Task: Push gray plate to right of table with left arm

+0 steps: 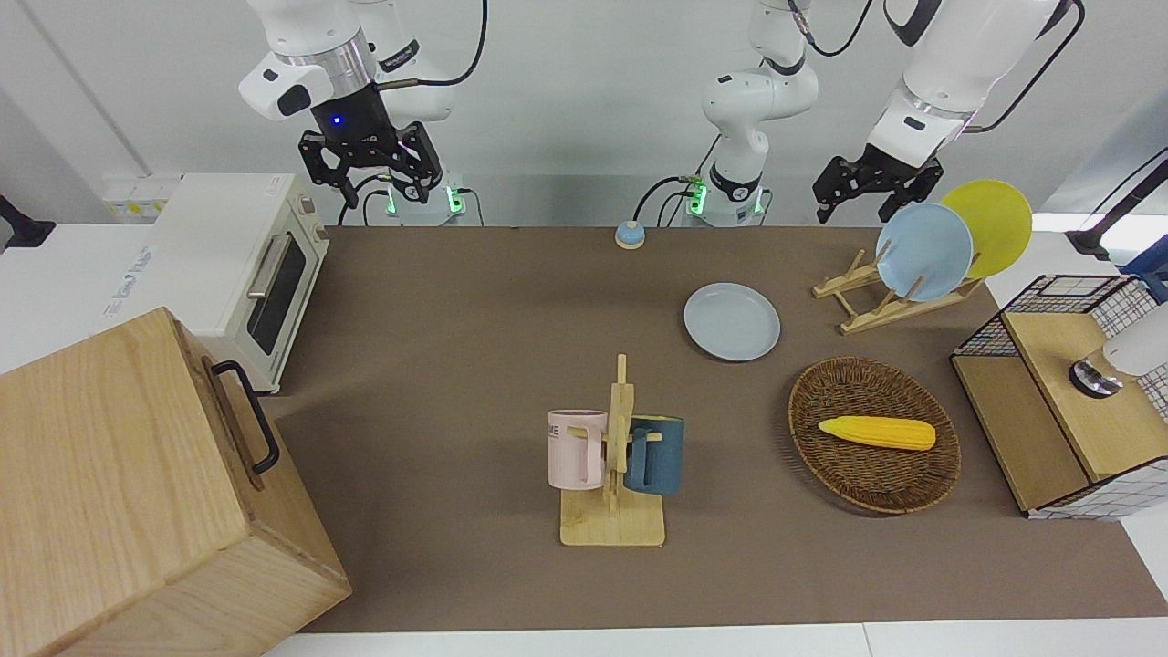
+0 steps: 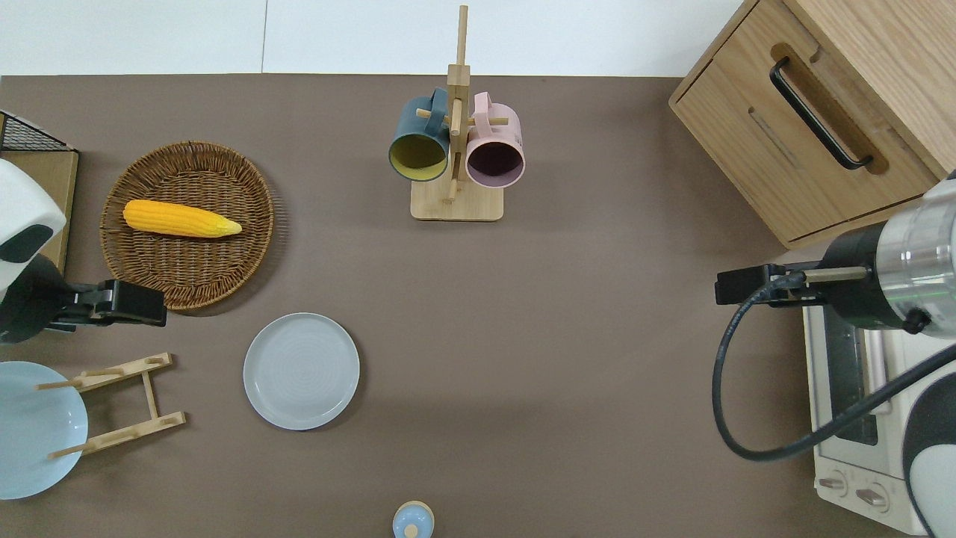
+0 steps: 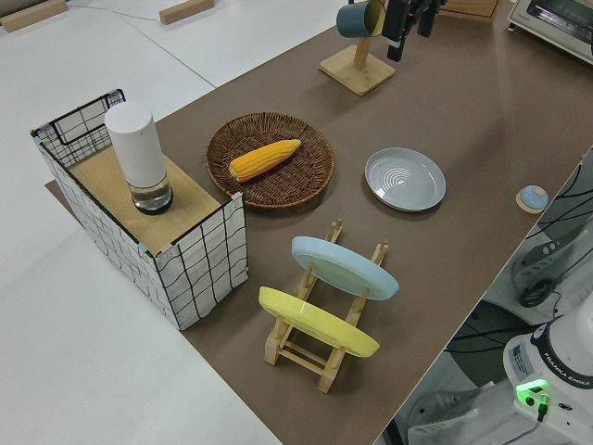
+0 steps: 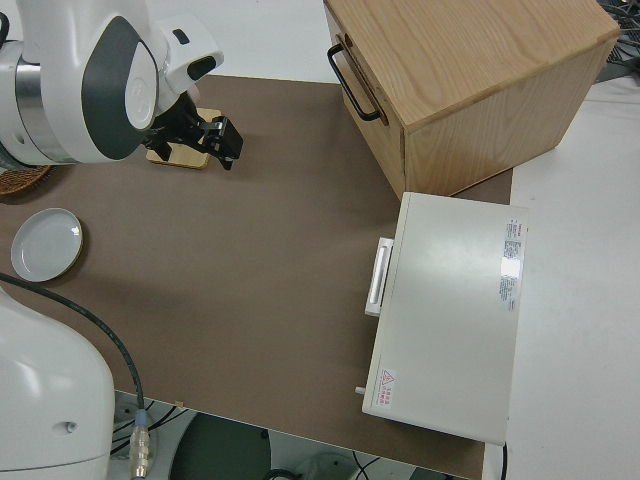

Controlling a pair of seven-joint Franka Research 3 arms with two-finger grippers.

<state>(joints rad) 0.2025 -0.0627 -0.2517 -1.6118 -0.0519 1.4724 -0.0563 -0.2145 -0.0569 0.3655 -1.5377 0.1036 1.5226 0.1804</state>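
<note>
The gray plate [image 1: 732, 321] lies flat on the brown table [image 1: 474, 319], toward the left arm's end; it also shows in the overhead view [image 2: 301, 371] and the left side view [image 3: 405, 179]. My left gripper [image 1: 858, 214] is up in the air with its fingers apart and empty. In the overhead view it [image 2: 160, 306] is over the mat between the wicker basket and the wooden plate rack, apart from the plate, which lies toward the right arm's end from it. My right arm is parked, its gripper [image 1: 370, 187] open and empty.
A plate rack [image 1: 867, 301] holds a sky-blue plate [image 1: 923, 251] and a yellow plate [image 1: 990, 224]. A wicker basket [image 1: 821, 401] holds a corn cob [image 1: 878, 432]. A mug rack [image 1: 611, 456], wooden cabinet [image 1: 137, 493], toaster oven [image 1: 237, 255], wire shelf [image 1: 1058, 383] and small bell [image 1: 630, 234] stand around.
</note>
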